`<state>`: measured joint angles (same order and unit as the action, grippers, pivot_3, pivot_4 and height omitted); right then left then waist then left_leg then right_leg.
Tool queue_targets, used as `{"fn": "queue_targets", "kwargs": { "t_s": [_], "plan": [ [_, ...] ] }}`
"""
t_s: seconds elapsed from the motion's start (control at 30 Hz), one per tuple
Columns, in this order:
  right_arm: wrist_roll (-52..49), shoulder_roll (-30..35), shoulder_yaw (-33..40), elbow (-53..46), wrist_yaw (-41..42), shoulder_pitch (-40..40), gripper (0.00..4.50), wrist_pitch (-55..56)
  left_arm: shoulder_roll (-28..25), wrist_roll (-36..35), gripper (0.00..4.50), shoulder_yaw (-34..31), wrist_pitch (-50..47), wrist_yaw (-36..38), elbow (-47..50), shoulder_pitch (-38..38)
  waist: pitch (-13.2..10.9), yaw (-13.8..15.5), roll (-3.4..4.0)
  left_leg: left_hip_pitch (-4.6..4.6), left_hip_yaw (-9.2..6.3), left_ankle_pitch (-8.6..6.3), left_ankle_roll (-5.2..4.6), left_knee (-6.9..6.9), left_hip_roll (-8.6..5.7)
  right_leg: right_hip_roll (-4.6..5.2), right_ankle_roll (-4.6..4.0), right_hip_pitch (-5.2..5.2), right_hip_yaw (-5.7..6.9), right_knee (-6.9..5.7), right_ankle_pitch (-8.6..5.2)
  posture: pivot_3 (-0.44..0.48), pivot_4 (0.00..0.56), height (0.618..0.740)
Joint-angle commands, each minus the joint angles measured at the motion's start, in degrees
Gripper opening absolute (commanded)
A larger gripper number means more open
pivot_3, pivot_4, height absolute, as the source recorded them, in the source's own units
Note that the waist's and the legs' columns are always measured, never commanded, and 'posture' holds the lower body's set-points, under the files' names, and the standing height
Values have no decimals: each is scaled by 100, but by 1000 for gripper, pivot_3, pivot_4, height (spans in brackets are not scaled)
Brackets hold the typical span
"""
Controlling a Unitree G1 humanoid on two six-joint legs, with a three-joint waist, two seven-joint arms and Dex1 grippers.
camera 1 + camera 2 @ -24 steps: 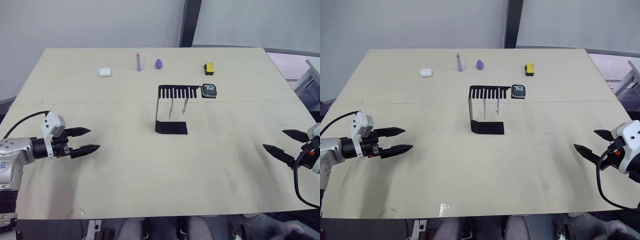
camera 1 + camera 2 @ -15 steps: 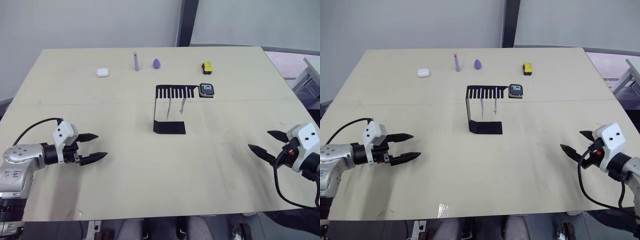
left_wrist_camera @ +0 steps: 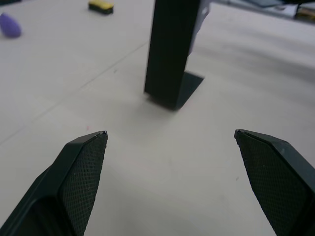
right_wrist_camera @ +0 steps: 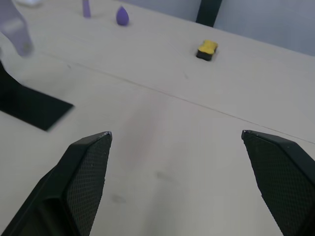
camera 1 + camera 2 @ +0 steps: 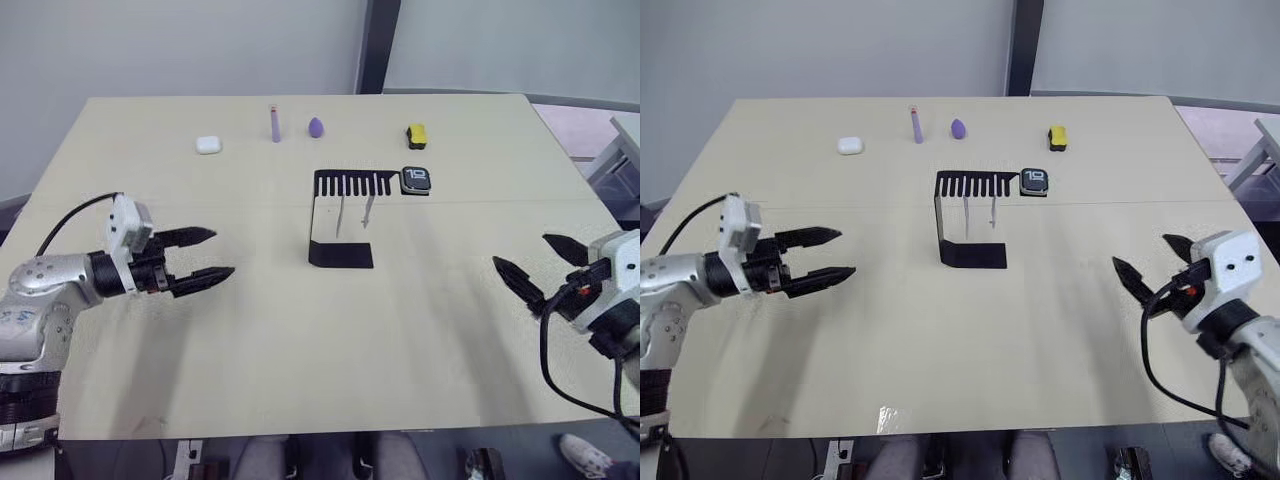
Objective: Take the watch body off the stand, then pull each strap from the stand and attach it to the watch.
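Pale wood tabletop (image 5: 300,340), grey walls behind. Both tools, left tool (image 5: 205,257) and right tool (image 5: 532,265), are spread wide, holding nothing, well apart from the stand (image 5: 342,215) mid-table. One watch body (image 5: 416,180) sits in the stand's ring end; two straps (image 5: 354,213) hang from the comb. I'd bring the right tool down over the watch body and lift straight off, bracing the base with the left.
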<state>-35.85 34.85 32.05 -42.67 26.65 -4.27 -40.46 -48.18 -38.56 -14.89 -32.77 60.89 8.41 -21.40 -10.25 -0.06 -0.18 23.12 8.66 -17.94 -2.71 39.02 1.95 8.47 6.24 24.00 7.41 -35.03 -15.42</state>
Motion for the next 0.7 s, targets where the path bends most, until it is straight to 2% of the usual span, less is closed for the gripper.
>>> {"fn": "queue_targets", "kwargs": {
  "t_s": [0.03, 0.1, 0.2, 0.27, 0.37, 0.47, 0.57, 0.7],
  "plan": [
    [-400, -154, -316, -1171, -926, 254, 4500, -463, -27, -249, 4460, 46, -147, 10, 383, -333, 0, -1, 0, 0, 0, 0, 0, 0, -2, -2, 0, 0, 1, 2, 0, 0, 150, 740],
    [-589, -379, -624, -1469, -1535, 666, 4500, -720, 15, 125, 4460, 353, 158, -15, 393, -558, 1, -8, -2, -2, 1, 1, 2, 0, -4, -5, 0, -1, 7, 4, 0, 0, 150, 740],
    [-809, -582, -702, -1599, -2142, 998, 4500, -965, 121, 417, 4460, 623, 451, -62, 344, -786, 1, -7, -1, -2, 4, 1, 3, -4, -9, -10, -1, 1, 12, 5, -1, 0, 150, 740],
    [-881, -583, -795, -1654, -2396, 1169, 4500, -1082, 263, 283, 4460, 673, 401, -74, 395, -959, 0, 9, -2, 5, 4, 2, 2, -7, -9, -15, -3, 3, 16, 7, -1, 0, 150, 740],
    [-1271, -651, -1088, -1513, -2880, 1827, 4500, -1417, 522, 158, 4460, 813, 331, -84, 448, -1320, -1, -3, -5, 14, 6, 9, -10, 4, -12, -15, 0, 4, 13, 8, 0, 0, 150, 740],
    [-1240, -510, -1614, -1419, -2935, 2328, 4500, -1588, 707, 191, 4460, 931, 337, -61, 296, -1561, -1, -15, -4, 10, 8, 15, -15, 5, -16, -13, 4, 2, 6, 8, 2, 0, 150, 740],
    [-1232, -647, -1965, -1227, -3190, 2809, 4500, -1737, 932, 333, 4460, 1074, 412, -158, 168, -1728, -1, -21, -5, 9, 8, 17, -11, 1, -12, -17, 4, 3, 10, 6, 2, 0, 150, 740],
    [-1279, -1016, -2032, -950, -3901, 3459, 4500, -2201, 1186, 252, 4460, 1075, 342, -315, 218, -1950, -1, -18, -5, 10, 9, 19, -12, 3, -12, -18, 4, 4, 8, 5, 2, 0, 150, 740]
  ]
}}
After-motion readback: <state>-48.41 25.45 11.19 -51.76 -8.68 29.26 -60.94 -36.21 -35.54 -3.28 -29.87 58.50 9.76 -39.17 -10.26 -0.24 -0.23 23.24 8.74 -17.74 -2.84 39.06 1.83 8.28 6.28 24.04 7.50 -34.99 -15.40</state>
